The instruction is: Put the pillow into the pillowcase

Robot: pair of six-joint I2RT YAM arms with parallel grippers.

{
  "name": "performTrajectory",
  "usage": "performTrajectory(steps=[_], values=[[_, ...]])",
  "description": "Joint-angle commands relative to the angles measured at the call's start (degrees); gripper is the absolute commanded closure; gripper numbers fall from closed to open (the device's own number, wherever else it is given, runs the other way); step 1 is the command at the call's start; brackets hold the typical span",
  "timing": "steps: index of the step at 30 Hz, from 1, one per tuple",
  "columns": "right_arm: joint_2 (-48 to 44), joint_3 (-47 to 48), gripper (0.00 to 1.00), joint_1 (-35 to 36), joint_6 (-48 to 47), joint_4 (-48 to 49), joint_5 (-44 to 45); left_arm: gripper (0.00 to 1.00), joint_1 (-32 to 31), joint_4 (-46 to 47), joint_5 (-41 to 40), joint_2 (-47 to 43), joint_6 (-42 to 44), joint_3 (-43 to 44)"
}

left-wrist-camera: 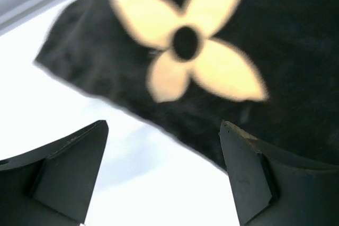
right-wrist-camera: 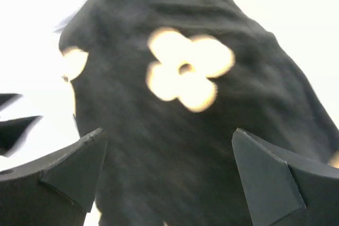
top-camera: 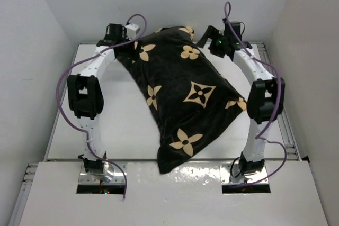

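When you look from overhead: the pillowcase lies plump and diagonal on the white table, running from upper centre to lower centre. The left gripper and right gripper sit at its two upper corners.
Pillow: no cream fabric shows in any view. Judging by the bulge, it is inside the case.
Left wrist view: the fingers are spread wide and hold nothing. The case's corner, with a tan flower, fills the upper frame just beyond the tips.
Right wrist view: the fingers are spread wide and empty. Black plush fills the centre between them.
Doing the step well: pinch only the case's open hem, both sides together, then tug it evenly over any exposed pillow end.
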Motion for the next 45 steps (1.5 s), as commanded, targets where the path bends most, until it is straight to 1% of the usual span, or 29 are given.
performTrajectory(steps=[1,4,6,8,9,10,11,12,13,14,15,19,22,24,26,27,28,29,31,32,33,34,37,39,40,42,43,44,45], values=[[-9.26,-12.1,0.01,-1.61,-4.48,-4.97,3.8,0.14,3.02,1.55,-1.38,-6.08,-1.23,-5.34],[-23.81,-29.77,0.01,-4.85,-1.86,1.08,7.86,0.1,6.18,6.04,-1.66,-9.52,-1.84,-11.25],[-30.79,-37.11,0.01,-5.31,-2.36,3.29,10.39,0.09,8.98,8.15,-2.17,-8.21,-3.24,-11.63],[-39.24,-45.91,0.04,-1.11,-4.91,3.57,14.0,0.09,9.97,9.29,-2.35,-4.09,-4.91,-9.97],[-41.26,-50.2,0.09,2.91,-5.79,0.96,17.32,0.09,10.41,9.64,-2.35,-2.42,-5.7,-7.96],[-42.68,-51.98,0.18,4.43,-4.58,-1.5,18.92,0.09,10.41,10.0,-2.09,-0.57,-6.75,-6.72],[-45.21,-54.17,0.41,5.14,-1.79,-3.27,19.9,0.08,10.32,10.61,-1.92,3.1,-7.55,-5.58],[-46.72,-60.55,0.73,4.71,5.98,-4.24,20.69,0.08,10.15,11.22,-0.78,4.53,-8.16,-3.65],[-48.65,-64.87,0.73,3.93,8.93,-2.51,19.74,0.01,10.06,13.32,1.58,6.63,-10.26,-3.2],[-52.84,-68.92,0.65,3.31,11.31,0.2,18.95,0.0,9.8,15.08,2.64,7.35,-11.5,-3.02],[-54.89,-74.96,0.37,2.17,15.86,2.75,18.85,0.0,9.45,16.49,3.79,7.88,-12.38,-3.1],[-60.53,-79.33,0.09,1.81,21.96,-2.39,23.84,0.0,7.52,18.62,3.73,12.17,-12.92,-1.0],[-60.97,-80.29,0.01,1.72,23.29,-5.83,23.08,0.01,5.75,13.54,-3.03,18.05,-13.27,4.0],[-58.7,-80.3,0.01,1.37,23.29,-4.87,19.82,0.11,5.75,12.2,-3.85,19.92,-13.97,5.42],[-55.8,-80.3,0.02,0.67,23.29,-4.87,19.55,0.47,6.19,14.03,-3.06,19.93,-15.72,3.59],[-52.48,-82.04,0.04,-0.38,23.38,-0.17,19.38,0.63,6.28,17.0,-1.93,18.36,-16.51,-0.08],[-50.97,-81.8,0.07,-1.17,23.2,2.05,18.51,0.86,6.45,18.33,-1.39,17.56,-16.43,-1.68],[-49.39,-80.92,0.19,-2.83,22.59,6.34,17.11,0.95,6.63,19.22,-0.95,16.59,-16.08,-4.31],[-44.55,-79.25,0.48,-4.42,22.41,8.92,17.09,1.0,6.89,19.75,-0.95,14.22,-14.77,-6.43],[-42.8,-76.55,0.81,-6.69,21.54,10.24,17.35,1.0,8.38,19.15,-0.86,13.17,-13.98,-8.53],[-38.95,-74.61,0.96,-7.41,20.66,10.42,17.27,1.0,9.17,18.01,-1.03,10.63,-12.84,-10.03],[-36.91,-72.24,1.0,-10.03,19.87,10.51,16.66,1.0,10.75,17.74,-0.95,9.04,-11.96,-11.96],[-28.39,-58.28,1.0,-14.0,12.42,9.03,15.16,1.0,14.44,19.4,-1.12,0.0,-8.09,-24.17],[-21.38,-44.23,1.0,-14.63,7.68,5.96,10.52,1.0,16.2,17.05,1.67,-6.92,-2.85,-34.87],[-18.9,-34.0,1.0,-14.45,6.25,1.77,9.63,1.0,16.39,16.16,2.38,-9.14,-0.55,-37.36],[-14.67,-24.88,0.96,-14.19,3.79,-1.95,6.56,1.0,16.39,10.99,4.93,-16.0,6.13,-40.97],[-11.43,-18.49,0.89,-14.1,1.69,-4.32,5.94,1.0,16.21,9.23,5.64,-17.85,7.9,-43.25],[-10.44,-16.42,0.74,-14.01,1.15,-5.04,5.41,1.0,16.13,4.68,6.43,-21.7,10.44,-43.97],[-9.91,-15.1,0.38,-14.18,0.88,-5.48,4.27,1.0,15.95,1.77,7.04,-23.3,11.59,-44.23]])
